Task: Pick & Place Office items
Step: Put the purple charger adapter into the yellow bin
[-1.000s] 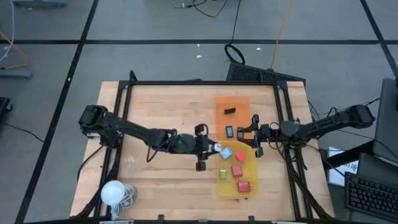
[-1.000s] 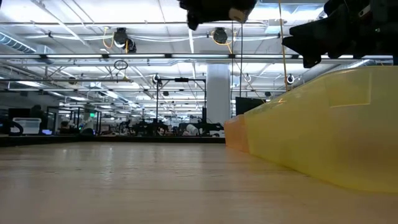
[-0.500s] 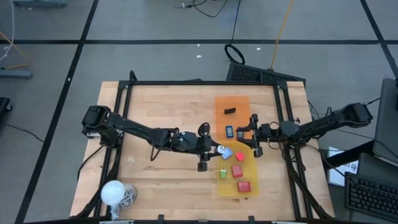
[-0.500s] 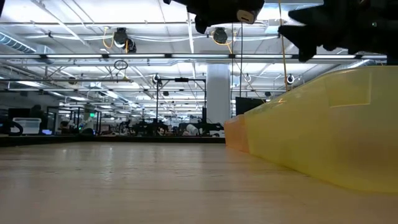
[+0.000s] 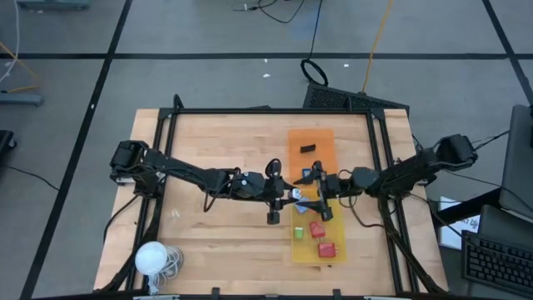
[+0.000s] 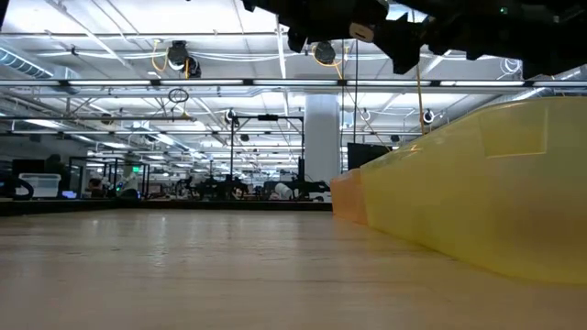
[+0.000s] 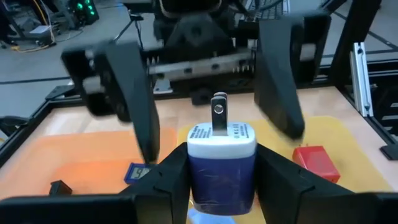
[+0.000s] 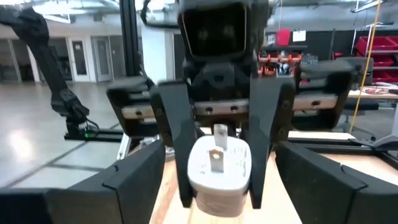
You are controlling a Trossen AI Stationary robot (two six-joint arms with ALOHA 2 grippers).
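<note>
The left gripper clamps a blue-and-white plug block facing the right gripper, whose fingers spread wide around it.

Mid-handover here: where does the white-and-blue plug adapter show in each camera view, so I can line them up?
High: adapter at table centre, between both grippers.
Low: not identifiable; only dark arms along the top.
Left wrist: centre, clamped by the left gripper, prongs toward the right gripper.
Right wrist: centre, left gripper behind it.
Shared landmark: yellow tray, except in right wrist.
</note>
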